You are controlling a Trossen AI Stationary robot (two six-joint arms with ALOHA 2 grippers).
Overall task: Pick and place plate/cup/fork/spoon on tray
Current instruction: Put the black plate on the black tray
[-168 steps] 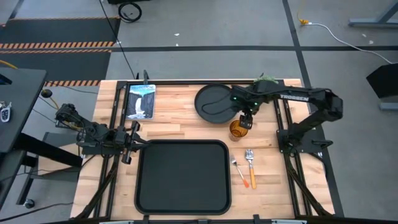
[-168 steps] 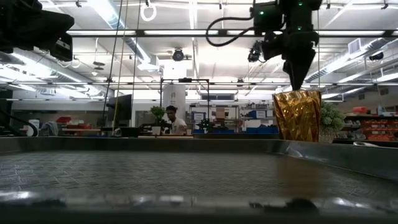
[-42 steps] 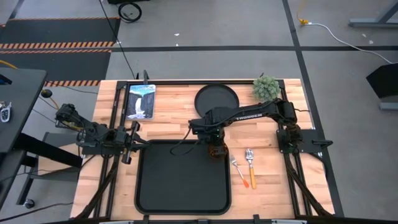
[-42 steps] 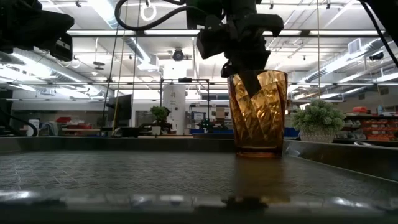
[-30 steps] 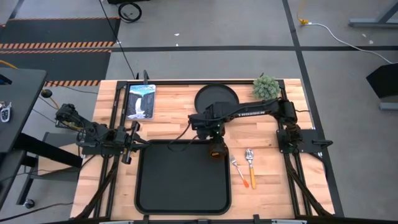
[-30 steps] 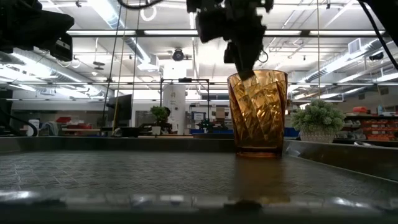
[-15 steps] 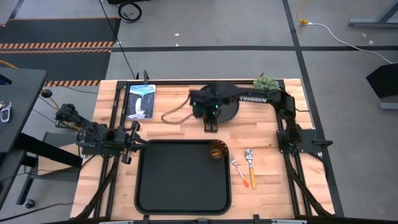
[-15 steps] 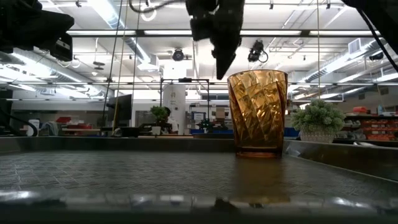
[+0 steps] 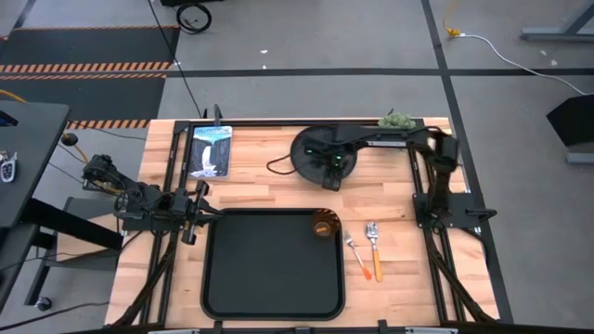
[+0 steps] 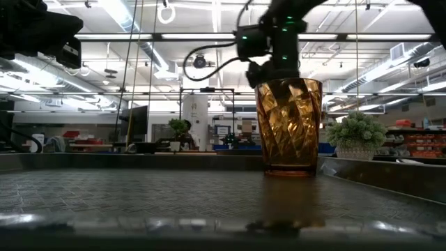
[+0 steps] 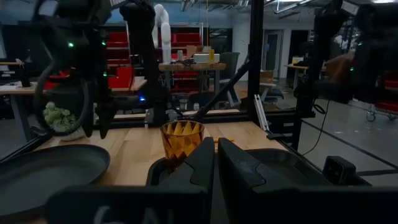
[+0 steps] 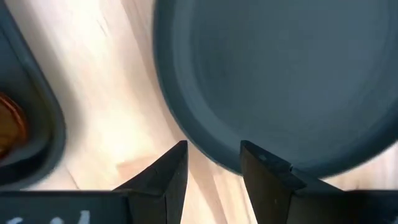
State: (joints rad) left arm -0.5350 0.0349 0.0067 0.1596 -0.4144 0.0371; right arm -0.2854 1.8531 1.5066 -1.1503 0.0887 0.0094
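Observation:
The amber cup (image 9: 324, 225) stands upright on its base in the far right corner of the black tray (image 9: 269, 278); it also shows in the low view (image 10: 289, 125). The round black plate (image 9: 318, 148) lies flat on the wooden table behind the tray. My right gripper (image 9: 332, 178) hangs open over the plate's near rim (image 12: 205, 134), one finger on each side of it, touching nothing. The fork and spoon (image 9: 369, 249), both orange-handled, lie side by side on the table right of the tray. My left gripper (image 9: 197, 215) is shut and waits at the tray's far left corner.
A picture card (image 9: 210, 150) lies at the table's far left. A small green plant (image 9: 397, 120) stands at the far right edge, beside the plate. Most of the tray's floor is bare. Black frame rails run along both sides of the table.
My right gripper has drawn its finger up out of the cup and gone toward the table's far edge, then a little right, until it is over the plate's near rim. The cup stays upright on the tray.

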